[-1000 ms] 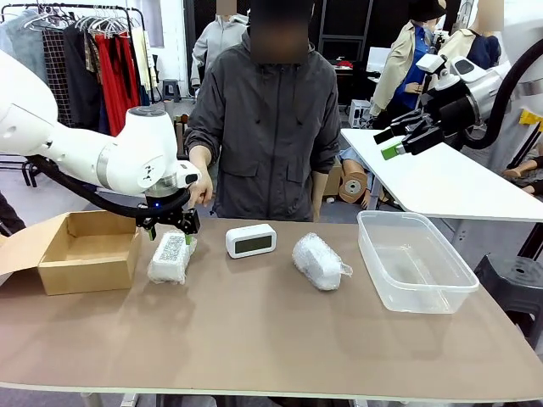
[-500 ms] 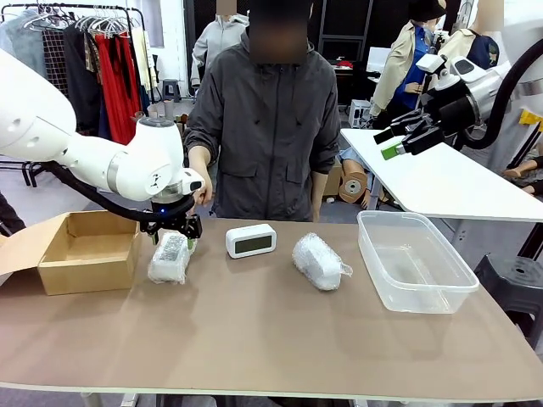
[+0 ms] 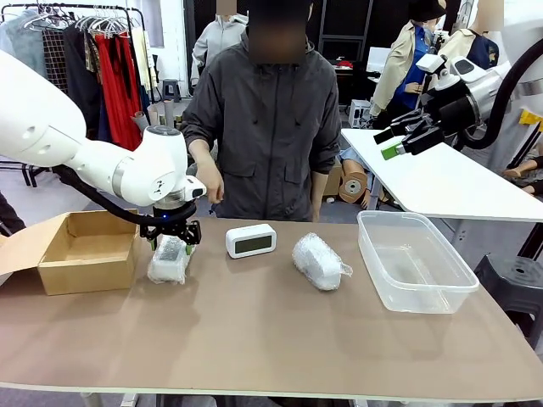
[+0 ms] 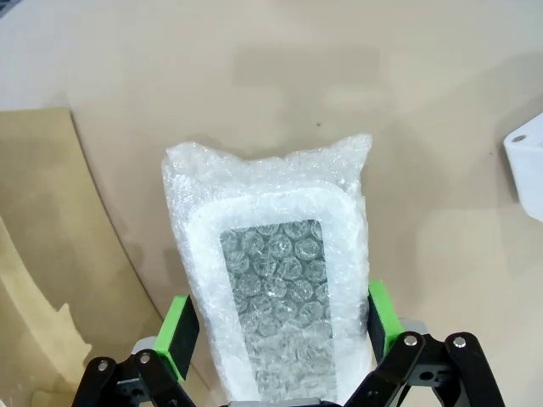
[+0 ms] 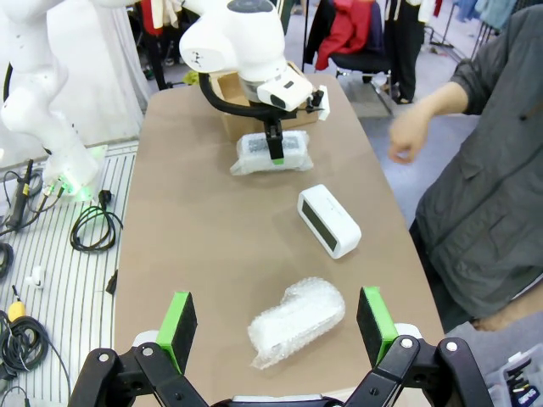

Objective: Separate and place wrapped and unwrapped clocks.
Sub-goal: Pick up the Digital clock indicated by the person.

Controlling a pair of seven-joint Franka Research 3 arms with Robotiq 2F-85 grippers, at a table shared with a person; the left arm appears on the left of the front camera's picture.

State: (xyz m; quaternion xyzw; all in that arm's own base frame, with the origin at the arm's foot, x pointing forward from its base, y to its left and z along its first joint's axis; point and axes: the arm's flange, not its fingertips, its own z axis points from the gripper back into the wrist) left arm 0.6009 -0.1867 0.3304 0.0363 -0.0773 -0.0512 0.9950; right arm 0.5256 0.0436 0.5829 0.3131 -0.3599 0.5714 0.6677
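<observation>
The left gripper (image 4: pixel 273 329) stands spread wide astride the wrapped clock (image 4: pixel 270 246), which lies on the table (image 3: pixel 254 339) beside the cardboard box (image 3: pixel 85 250). Its green pads (image 4: pixel 180 332) flank the wrap, seemingly just short of touching. The right gripper (image 3: pixel 397 144) hangs spread, aloft.

The left arm (image 3: pixel 93 161) and right arm (image 3: pixel 479 85) are glossy white with rounded joints, a black cable (image 3: pixel 102 203) looping under the left one. The left hand (image 4: pixel 276 318) and right hand (image 5: pixel 276 318) are black linkages with silver screws and bright green pads (image 4: pixel 180 326).

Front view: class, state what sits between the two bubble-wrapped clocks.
The bare white clock stands between the left wrapped clock and the right wrapped clock, in the front view.
</observation>
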